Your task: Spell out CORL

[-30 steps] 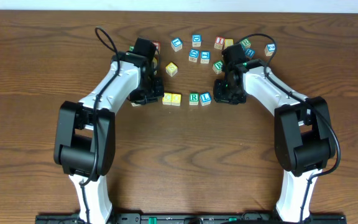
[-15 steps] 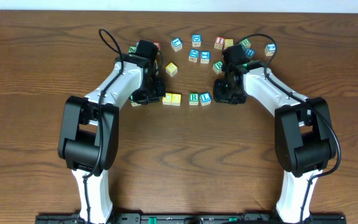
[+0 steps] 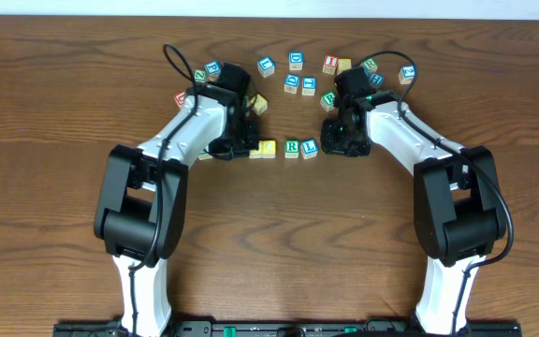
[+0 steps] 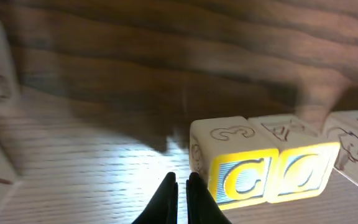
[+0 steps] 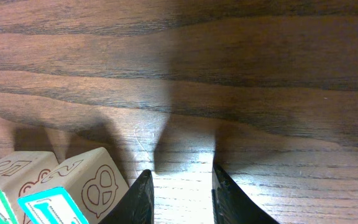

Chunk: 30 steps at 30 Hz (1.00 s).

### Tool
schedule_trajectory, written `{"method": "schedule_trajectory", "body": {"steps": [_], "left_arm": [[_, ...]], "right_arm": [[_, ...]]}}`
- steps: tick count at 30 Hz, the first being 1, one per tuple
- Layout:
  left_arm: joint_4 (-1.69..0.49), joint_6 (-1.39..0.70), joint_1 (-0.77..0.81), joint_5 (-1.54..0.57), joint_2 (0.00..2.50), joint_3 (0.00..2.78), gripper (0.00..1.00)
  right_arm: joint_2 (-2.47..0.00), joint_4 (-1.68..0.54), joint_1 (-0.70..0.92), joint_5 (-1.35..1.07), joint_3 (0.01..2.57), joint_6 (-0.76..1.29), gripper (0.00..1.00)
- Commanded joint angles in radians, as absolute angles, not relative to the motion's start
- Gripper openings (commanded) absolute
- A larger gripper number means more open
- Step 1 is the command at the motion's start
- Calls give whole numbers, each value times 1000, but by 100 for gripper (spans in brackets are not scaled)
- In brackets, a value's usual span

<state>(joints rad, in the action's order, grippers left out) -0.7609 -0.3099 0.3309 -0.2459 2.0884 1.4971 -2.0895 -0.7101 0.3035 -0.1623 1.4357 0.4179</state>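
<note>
Left gripper (image 4: 179,190), fingers pressed together, has slid right in the last second to sit just beside the pale yellow wooden C cube (image 4: 238,171), which touches the pale yellow O cube (image 4: 300,168). With the white green-lettered R cube (image 3: 292,148) and white blue-lettered L cube (image 3: 309,147) next along, CORL reads nearly done. Right gripper (image 5: 180,186) hangs spread beside the L. Spare letter cubes (image 3: 295,62) lie behind the row on the dark wood-grain tabletop (image 3: 279,234); little of the room shows.
</note>
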Motion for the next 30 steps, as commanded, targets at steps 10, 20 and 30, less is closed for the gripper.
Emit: {"method": "schedule_trajectory", "body": {"steps": [10,20,30], "left_arm": [[-749,-294,361,-251,2101,1490,8],[-707,-252,361,-251,2101,1490,7],[-701,-168,375,-255,2101,1490,7]], "right_arm": [[-2080,-712,349,-172,1411,434,25],[-2080,-684,350,-194,1411,460,25],[-2080,-674,350,-194,1411,467,24]]}}
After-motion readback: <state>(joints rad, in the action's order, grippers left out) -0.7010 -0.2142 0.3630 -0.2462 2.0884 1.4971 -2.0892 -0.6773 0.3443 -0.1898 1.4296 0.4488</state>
